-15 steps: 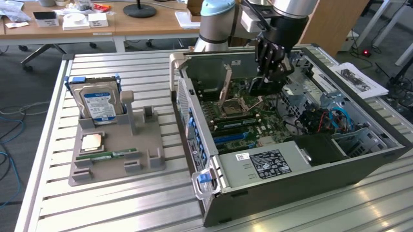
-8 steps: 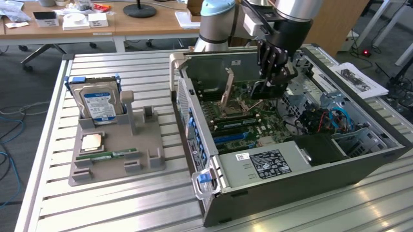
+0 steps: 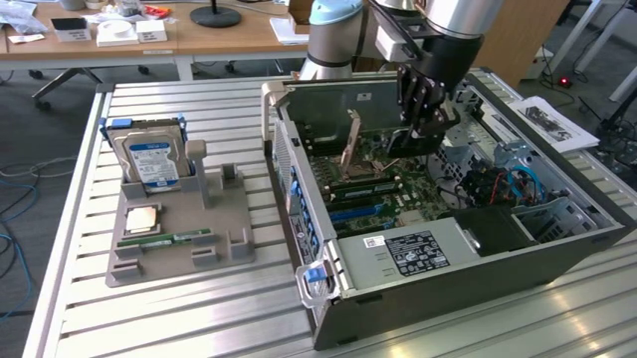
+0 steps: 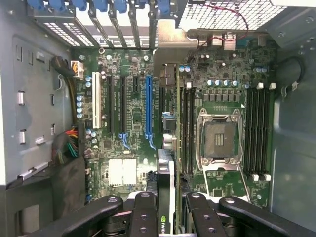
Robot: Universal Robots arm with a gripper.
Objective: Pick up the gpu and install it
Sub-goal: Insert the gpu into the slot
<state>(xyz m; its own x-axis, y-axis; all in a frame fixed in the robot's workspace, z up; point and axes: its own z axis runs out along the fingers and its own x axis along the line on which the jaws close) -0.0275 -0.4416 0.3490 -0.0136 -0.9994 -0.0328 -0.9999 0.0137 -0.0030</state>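
Observation:
My gripper [image 3: 422,123] hangs inside the open computer case [image 3: 448,291], above the motherboard [image 3: 371,195]. It is shut on the gpu [image 3: 406,143], a thin dark card held upright on its edge. In the wrist view the gpu [image 4: 167,165] runs edge-on away from the gripper [image 4: 168,200], with a green logo between the black fingers [image 4: 144,210]. Its silver bracket [image 4: 170,42] is still short of the case's rear slot openings. The card hovers beside the long blue slot [image 4: 148,106], between that slot and the memory slots; whether it touches the board I cannot tell.
A grey holder tray [image 3: 229,216] on the slatted table carries a hard drive [image 3: 154,160], a processor chip [image 3: 139,218] and a green memory stick [image 3: 164,240]. Inside the case are the open processor socket [image 4: 218,136], cables [image 4: 69,143] and the power supply [image 3: 418,250].

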